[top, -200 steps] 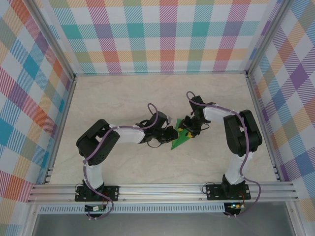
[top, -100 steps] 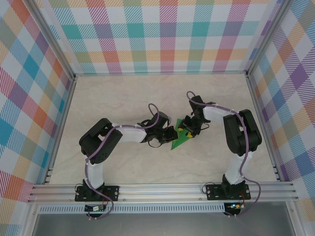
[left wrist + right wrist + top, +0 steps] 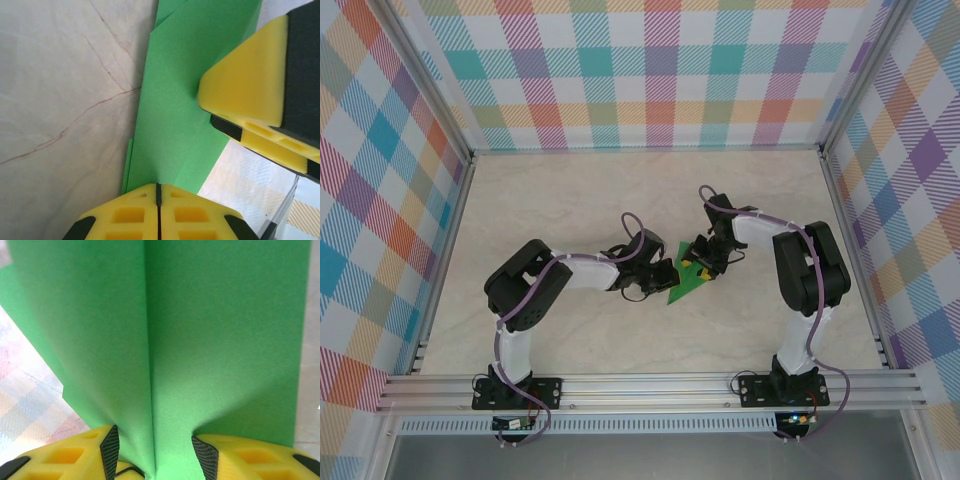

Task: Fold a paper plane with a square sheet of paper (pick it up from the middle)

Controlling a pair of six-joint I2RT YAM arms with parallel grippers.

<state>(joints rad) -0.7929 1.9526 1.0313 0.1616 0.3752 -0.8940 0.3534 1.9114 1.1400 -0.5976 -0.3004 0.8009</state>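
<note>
Roughly at the middle of the marbled desk [image 3: 620, 200], a little right of centre: green sheet of paper [image 3: 686, 284], creased into a narrow pointed wedge, tip toward the near left. Flanked by both arms, left end effector [image 3: 667, 272] at its left edge, right end effector [image 3: 699, 264] at its far right corner, the two close together.

From the left wrist: left end effector [image 3: 157, 200] fully closed, yellow fingers [image 3: 125, 220] meeting along one thin seam and nipping the near edge of the sheet of paper [image 3: 175, 110]. Several layers visible there, a lower flap peeking out at the left. Pale veined desk [image 3: 60, 100] beside it. Up right in the same view, right end effector [image 3: 212, 116], yellow with black pads, both fingers on top of the paper, set apart, at the paper's right edge.

From the right wrist: sheet of paper [image 3: 210, 330] very close to the lens, plain unmarked green, one straight crease down its middle, dipping between the yellow fingers [image 3: 70, 452] of the right end effector [image 3: 155, 462]. Jaws about half open, black pads on the inner faces, fingertips visible in front of the green. Impossible to tell how firm the hold there.

Around the desk, plaid walls [image 3: 650, 70] in pastel checks, silver rail [image 3: 650, 385] along the near edge, purple cables [image 3: 626, 222] looped over the arms.
</note>
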